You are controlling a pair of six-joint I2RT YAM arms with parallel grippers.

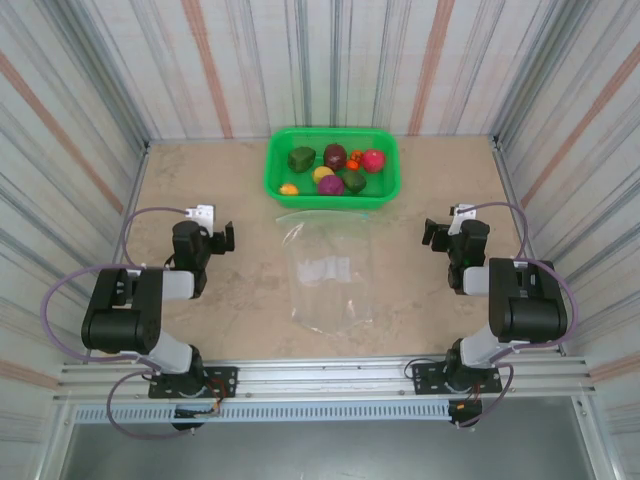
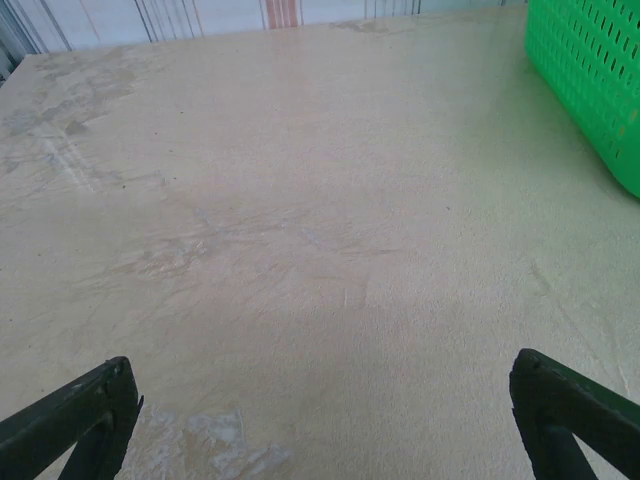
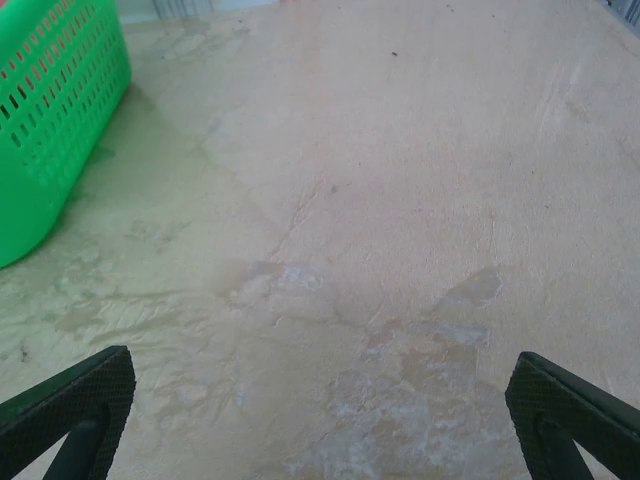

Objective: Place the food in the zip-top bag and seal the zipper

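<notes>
Clear bag [image 1: 325, 270] lies flat between the arms, long axis running away toward the basket [image 1: 385, 192] holding the food [image 1: 335, 168], with left gripper [image 1: 226, 238] and right gripper [image 1: 431, 234] both spread empty, flanking it about equally near

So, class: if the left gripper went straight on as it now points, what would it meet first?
Probably the bare table: the open left gripper faces down at it, with the green basket off to the right of its line; depth is uncertain.
</notes>
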